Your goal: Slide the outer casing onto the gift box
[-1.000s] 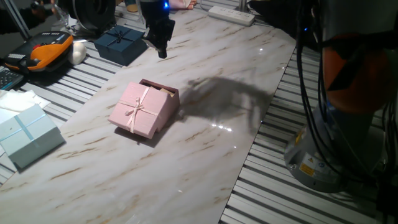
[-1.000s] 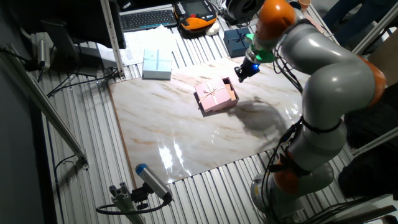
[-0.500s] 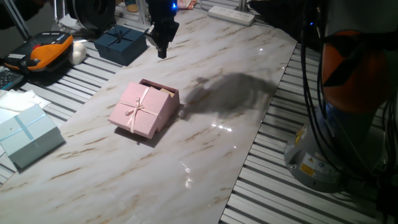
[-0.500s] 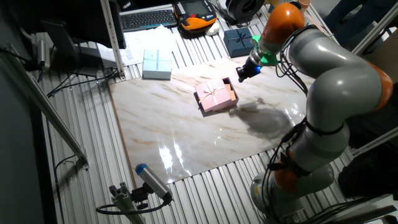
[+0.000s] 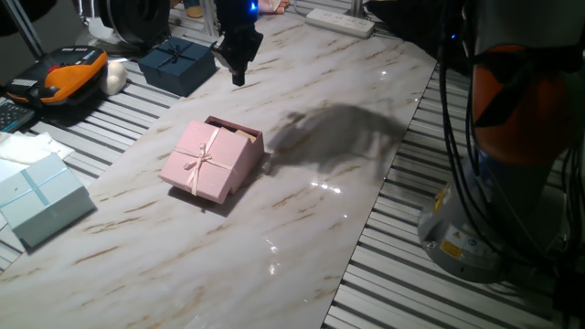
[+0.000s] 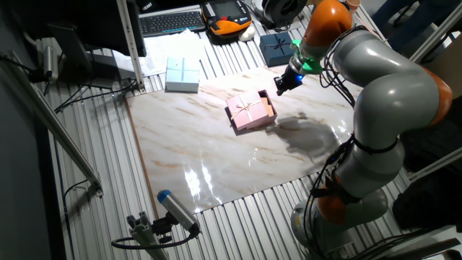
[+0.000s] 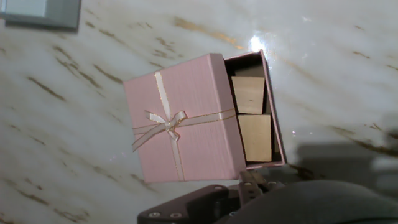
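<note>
Outer casing (image 7: 180,118) askew on gift box (image 7: 272,124) — tool (image 5: 238,77) aloft

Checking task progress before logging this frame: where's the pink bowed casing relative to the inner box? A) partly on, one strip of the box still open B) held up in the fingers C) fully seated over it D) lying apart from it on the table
A: the outer casing covers most of the gift box, but a strip along one side stays open, showing two wooden blocks; the gripper hangs clear of both.
</note>
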Robot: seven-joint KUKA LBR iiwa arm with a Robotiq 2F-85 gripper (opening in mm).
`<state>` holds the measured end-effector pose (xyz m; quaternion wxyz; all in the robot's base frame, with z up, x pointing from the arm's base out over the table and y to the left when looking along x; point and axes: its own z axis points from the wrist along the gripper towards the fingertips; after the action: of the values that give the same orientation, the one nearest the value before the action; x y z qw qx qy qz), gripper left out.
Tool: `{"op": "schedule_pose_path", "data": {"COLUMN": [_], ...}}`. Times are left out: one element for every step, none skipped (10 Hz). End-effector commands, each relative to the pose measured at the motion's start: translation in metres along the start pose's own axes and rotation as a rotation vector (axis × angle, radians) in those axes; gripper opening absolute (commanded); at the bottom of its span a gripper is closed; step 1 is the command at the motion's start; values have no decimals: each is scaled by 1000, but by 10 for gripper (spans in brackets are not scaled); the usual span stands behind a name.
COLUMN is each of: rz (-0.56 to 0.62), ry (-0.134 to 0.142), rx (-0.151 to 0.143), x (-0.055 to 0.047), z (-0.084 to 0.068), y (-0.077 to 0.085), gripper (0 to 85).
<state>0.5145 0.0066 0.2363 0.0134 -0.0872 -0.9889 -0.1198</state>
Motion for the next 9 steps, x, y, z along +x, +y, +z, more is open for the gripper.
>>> {"op": "schedule_pose_path", "data": {"rz": [0, 11, 27, 53, 84, 109, 134, 147, 156], "ry": [-3, -13, -18, -20, -24, -30, -35, -46, -67], "rx": [25, 67, 91, 98, 107, 126, 131, 151, 193], "x": [-2, -5, -6, -6, -5, -2, 0, 4, 7], "z": [2, 1, 1, 1, 3, 7, 14, 24, 37], "y": [12, 31, 47, 62, 80, 99, 112, 125, 137], "gripper": [0, 0, 0, 0, 0, 0, 0, 0, 0]}}
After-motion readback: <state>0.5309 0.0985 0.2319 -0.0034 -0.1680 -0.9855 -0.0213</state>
